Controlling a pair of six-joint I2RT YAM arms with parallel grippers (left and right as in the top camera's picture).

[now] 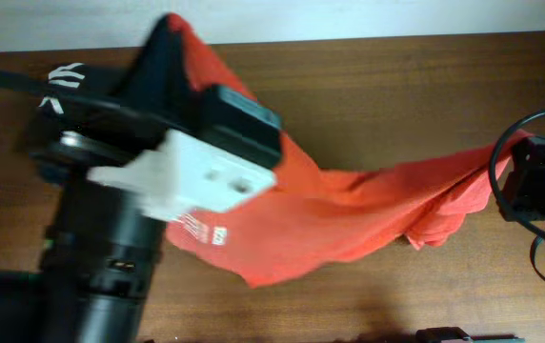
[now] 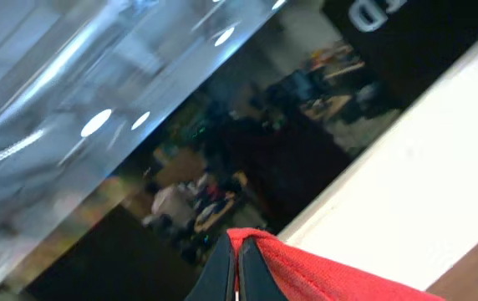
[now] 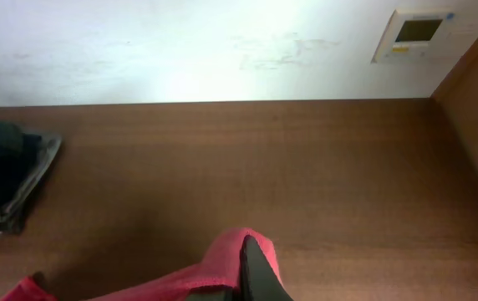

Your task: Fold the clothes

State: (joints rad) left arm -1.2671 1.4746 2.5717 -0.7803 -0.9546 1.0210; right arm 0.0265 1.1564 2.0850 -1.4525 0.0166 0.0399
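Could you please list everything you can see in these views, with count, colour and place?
T-shirt: one, orange-red, spanning between both tools over the table.
black garment: one, black with white lettering, far left of the table.
folded garments: small stack, navy and grey, at the left in the right wrist view.
table: one, brown wood, beneath everything.
wall panel: one, white, on the wall.
left tool: one, black, shut on the T-shirt.
right tool: one, black, shut on the T-shirt.

One orange-red T-shirt (image 1: pixel 349 205), one black garment (image 1: pixel 63 76), one table (image 1: pixel 396 86), and two hands: left hand (image 2: pixel 237 269), right hand (image 3: pixel 252 269).
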